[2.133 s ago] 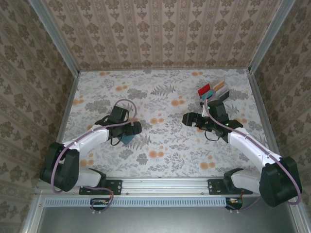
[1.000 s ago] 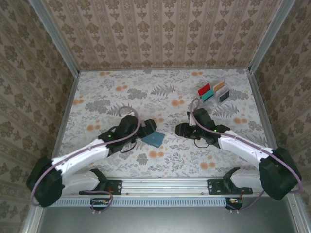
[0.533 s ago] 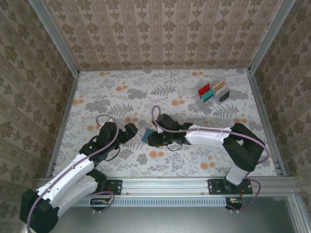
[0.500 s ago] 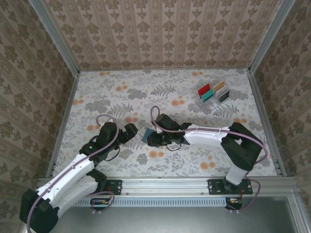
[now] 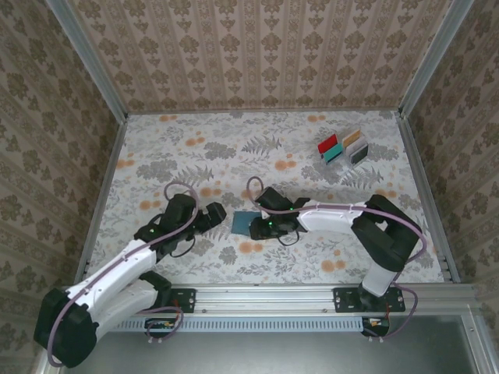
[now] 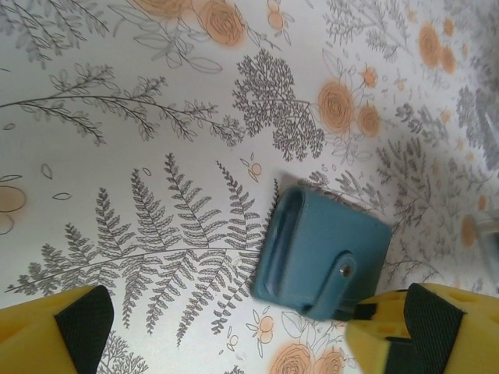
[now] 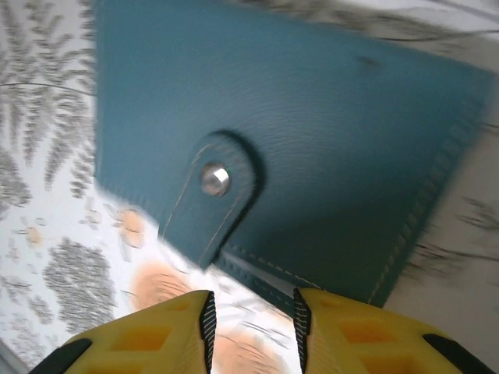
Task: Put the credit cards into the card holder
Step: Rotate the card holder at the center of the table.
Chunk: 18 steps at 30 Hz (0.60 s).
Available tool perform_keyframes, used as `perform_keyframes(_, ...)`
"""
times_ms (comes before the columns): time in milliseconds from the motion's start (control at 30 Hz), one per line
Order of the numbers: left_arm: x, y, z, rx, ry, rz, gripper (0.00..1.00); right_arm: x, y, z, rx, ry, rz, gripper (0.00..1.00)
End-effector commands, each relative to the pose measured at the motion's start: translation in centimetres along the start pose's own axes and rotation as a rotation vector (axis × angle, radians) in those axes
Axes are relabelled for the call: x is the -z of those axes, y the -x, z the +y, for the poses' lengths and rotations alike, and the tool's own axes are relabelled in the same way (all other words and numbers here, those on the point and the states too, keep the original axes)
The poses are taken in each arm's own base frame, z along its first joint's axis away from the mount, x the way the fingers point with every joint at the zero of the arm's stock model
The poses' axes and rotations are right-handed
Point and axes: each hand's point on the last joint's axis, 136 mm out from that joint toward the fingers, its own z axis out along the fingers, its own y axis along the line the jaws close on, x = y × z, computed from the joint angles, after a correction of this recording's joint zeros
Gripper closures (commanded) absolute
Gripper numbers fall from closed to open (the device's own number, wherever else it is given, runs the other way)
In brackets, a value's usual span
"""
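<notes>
- Lying shut on the floral-printed tabletop (image 5: 195,148), the small, flat, dark teal card holder (image 5: 243,221) sits just left of centre in the overhead frame, between the tips of the two arms.
- Its strap is pressed down over the front, fastened by a round metal snap stud (image 7: 214,178) (upper left of centre in the right wrist frame).
- The left gripper (image 5: 216,213) is just left of the holder in the overhead frame. Its yellow fingers (image 6: 54,327) stand wide apart in the lower corners of the left wrist frame, with bare table between them. The lower-right finger is just beside the holder's corner; I cannot tell whether they touch.
- The right gripper (image 5: 257,226) is at the holder's right edge. Its yellow fingertips (image 7: 148,335) leave a narrow gap at the bottom of the right wrist frame. Printed table shows through the gap and nothing is clamped.
- The thin plastic credit cards (image 5: 329,143) (red, teal, tan, dark) stand upright in a clear plastic rack (image 5: 344,147) at the upper right of the overhead frame, well apart from the holder.
</notes>
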Motion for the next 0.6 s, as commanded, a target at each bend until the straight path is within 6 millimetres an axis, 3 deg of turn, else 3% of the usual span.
perform_keyframes(0,-0.4,1.1,-3.7,-0.103,-0.09,0.03,0.0,1.5,-0.7,-4.6,-0.01,-0.122,0.017,0.63)
perform_keyframes(167,-2.6,1.4,-6.9,-0.211,-0.119,0.114,0.03,2.1,1.3,-6.2,-0.089,-0.08,-0.02,0.63)
perform_keyframes(267,-4.5,0.8,-8.0,-0.242,-0.108,0.182,0.12,2.1,2.0,-5.8,-0.106,-0.065,-0.032,0.63)
perform_keyframes(433,-7.0,-1.5,-7.6,-0.233,-0.093,0.284,0.2,3.4,2.8,-4.6,-0.171,-0.008,-0.098,0.65)
perform_keyframes(567,-8.0,-2.8,-6.7,-0.223,-0.093,0.323,0.21,3.5,2.6,-2.3,-0.225,0.112,-0.128,0.73)
